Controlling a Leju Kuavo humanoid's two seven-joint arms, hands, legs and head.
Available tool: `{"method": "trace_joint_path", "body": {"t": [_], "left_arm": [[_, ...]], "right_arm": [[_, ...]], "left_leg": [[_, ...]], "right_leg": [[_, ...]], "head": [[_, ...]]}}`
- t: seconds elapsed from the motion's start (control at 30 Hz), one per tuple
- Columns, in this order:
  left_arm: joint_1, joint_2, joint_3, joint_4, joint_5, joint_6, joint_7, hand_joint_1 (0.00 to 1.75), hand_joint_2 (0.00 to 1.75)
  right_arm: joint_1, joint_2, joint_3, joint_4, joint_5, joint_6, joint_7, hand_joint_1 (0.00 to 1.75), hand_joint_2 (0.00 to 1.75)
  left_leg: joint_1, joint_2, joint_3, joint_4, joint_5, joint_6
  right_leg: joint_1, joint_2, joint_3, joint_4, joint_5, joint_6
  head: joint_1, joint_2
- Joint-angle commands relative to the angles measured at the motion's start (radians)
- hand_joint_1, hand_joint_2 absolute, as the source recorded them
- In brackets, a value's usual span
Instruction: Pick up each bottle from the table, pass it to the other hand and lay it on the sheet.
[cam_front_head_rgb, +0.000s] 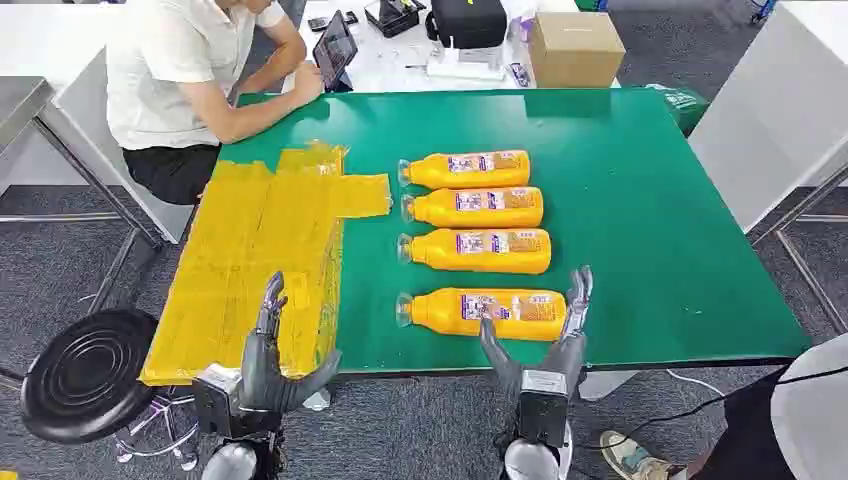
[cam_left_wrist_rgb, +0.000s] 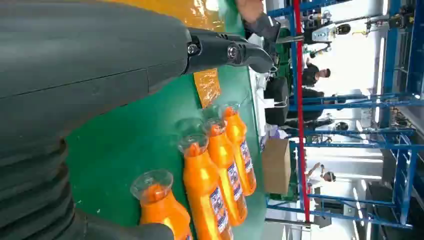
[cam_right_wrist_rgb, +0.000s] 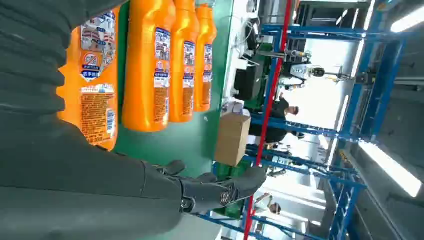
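Several orange bottles lie on their sides in a column on the green table (cam_front_head_rgb: 650, 200), caps toward the yellow sheet (cam_front_head_rgb: 255, 250). The nearest bottle (cam_front_head_rgb: 485, 312) lies by the front edge; the same bottle (cam_right_wrist_rgb: 92, 85) fills much of the right wrist view and also appears (cam_left_wrist_rgb: 160, 205) in the left wrist view. My right hand (cam_front_head_rgb: 545, 345) is raised at the front edge, open, its thumb and fingers on either side of that bottle's base end, holding nothing. Over the sheet's near corner my left hand (cam_front_head_rgb: 270, 355) is open and empty.
A person in a white shirt (cam_front_head_rgb: 185, 70) sits at the far left corner, forearm on the table beside a tablet (cam_front_head_rgb: 335, 48). A cardboard box (cam_front_head_rgb: 575, 48) stands behind the table. A black stool (cam_front_head_rgb: 90, 372) stands at my left, a shoe (cam_front_head_rgb: 630, 458) on the floor to my right.
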Motion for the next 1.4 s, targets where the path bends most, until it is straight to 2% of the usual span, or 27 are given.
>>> {"method": "trace_joint_path", "body": {"t": [0.03, 0.6, 0.93, 1.27, 1.4], "left_arm": [[0.026, 0.024, 0.001, 0.01, 0.002, 0.012, 0.004, 0.0, 1.75], [0.03, 0.037, -0.007, 0.011, 0.005, 0.021, 0.02, 0.0, 1.75], [0.03, 0.04, -0.02, 0.03, 0.003, 0.016, 0.025, 0.0, 1.75], [0.01, 0.033, -0.012, 0.022, 0.003, 0.026, 0.02, 0.0, 1.75], [0.017, 0.031, -0.009, 0.0, 0.001, 0.039, 0.007, 0.0, 1.75]], "right_arm": [[0.01, -0.011, -0.003, 0.033, -0.005, -0.001, 0.001, 0.0, 1.75], [-0.003, -0.018, 0.025, 0.045, -0.037, -0.001, 0.001, 0.0, 1.75], [0.029, -0.013, 0.001, 0.032, -0.048, -0.001, 0.001, 0.0, 1.75], [0.017, -0.014, -0.033, -0.002, 0.014, -0.001, 0.001, 0.0, 1.75], [-0.006, -0.025, -0.052, 0.046, 0.025, -0.001, 0.001, 0.0, 1.75]], "left_leg": [[0.001, 0.002, 0.0, -0.001, 0.001, -0.001], [0.001, 0.003, 0.0, 0.0, 0.001, -0.001], [0.0, 0.0, 0.0, -0.001, 0.001, 0.0], [0.0, 0.0, -0.001, 0.0, 0.001, 0.0], [0.001, 0.001, -0.001, 0.0, 0.001, 0.0]], "right_leg": [[0.002, 0.001, 0.0, -0.002, 0.002, -0.002], [0.001, 0.001, -0.001, -0.001, 0.002, -0.002], [0.0, 0.0, 0.0, -0.001, 0.001, -0.001], [0.0, -0.001, -0.001, 0.0, 0.001, -0.001], [0.001, 0.0, -0.001, -0.001, 0.002, -0.002]], "head": [[0.0, 0.0], [0.0, 0.0], [0.0, 0.0], [0.0, 0.0], [0.0, 0.0]]}}
